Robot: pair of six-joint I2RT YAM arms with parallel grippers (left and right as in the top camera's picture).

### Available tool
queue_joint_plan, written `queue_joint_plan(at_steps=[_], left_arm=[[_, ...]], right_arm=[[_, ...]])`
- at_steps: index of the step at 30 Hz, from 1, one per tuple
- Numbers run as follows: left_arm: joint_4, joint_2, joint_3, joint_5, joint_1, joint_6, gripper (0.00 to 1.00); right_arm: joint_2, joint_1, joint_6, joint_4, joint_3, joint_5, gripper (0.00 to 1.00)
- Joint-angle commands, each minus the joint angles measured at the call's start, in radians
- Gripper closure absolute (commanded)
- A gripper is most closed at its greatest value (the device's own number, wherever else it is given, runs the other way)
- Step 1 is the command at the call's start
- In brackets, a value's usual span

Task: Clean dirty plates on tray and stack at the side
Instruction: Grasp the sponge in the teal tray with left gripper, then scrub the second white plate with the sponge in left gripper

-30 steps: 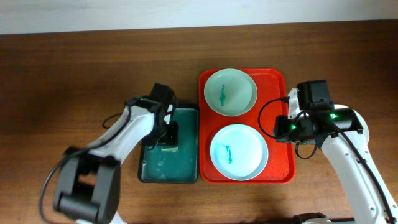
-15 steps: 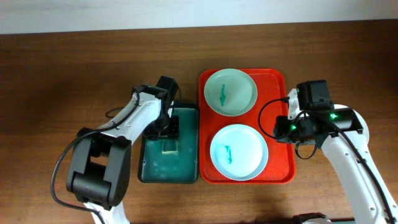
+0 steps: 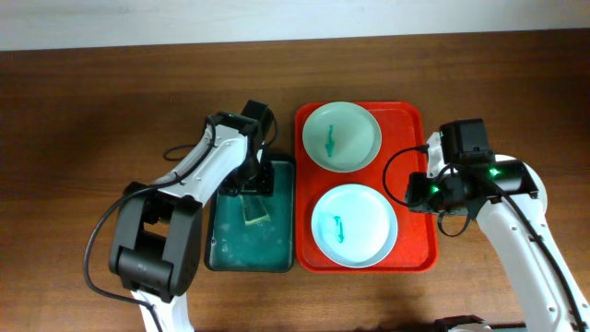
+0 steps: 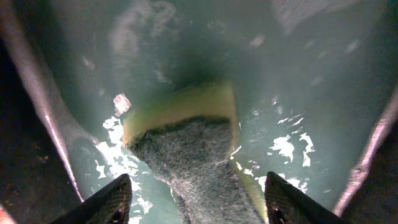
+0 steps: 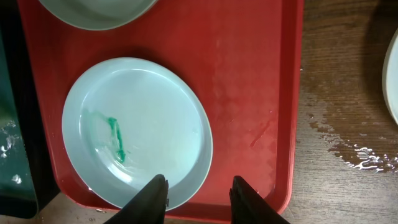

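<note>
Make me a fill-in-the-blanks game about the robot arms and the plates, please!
1. The tray is coloured ___.
2. On it sit ___ smeared plates: the far plate and the near plate.
3. In the basin, between the fingers of the open left pincer, lies a ___.
4. The right pincer hovers open over the tray's right side, holding ___.

Missing words: red; two; sponge; nothing.

The tool (image 4: pixel 202 199) has its two fingertips (image 4: pixel 115 202) wide apart. Between them, and reaching forward from them, lies a sponge (image 4: pixel 186 143), yellow with a rough dark green face. It sits in a wet, pale green basin (image 4: pixel 311 68) with white flecks around.
</note>
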Motion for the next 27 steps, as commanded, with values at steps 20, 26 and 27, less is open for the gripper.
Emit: queue_joint_plan(at_steps=[20,26,27], left_arm=[[-0.173,-0.180,0.119,0.014,-0.039,0.011,1.00],[-0.172,-0.182,0.119,0.015,-0.039,0.010,1.00],[-0.172,-0.182,0.119,0.021,-0.040,0.010,1.00]], right_arm=[[0.072,-0.184,-0.088,-0.076,0.009,-0.200,0.73],[0.151,-0.182,-0.108,0.001,-0.082,-0.197,0.72],[0.157,-0.178,-0.117,0.022,-0.101,-0.200,0.72]])
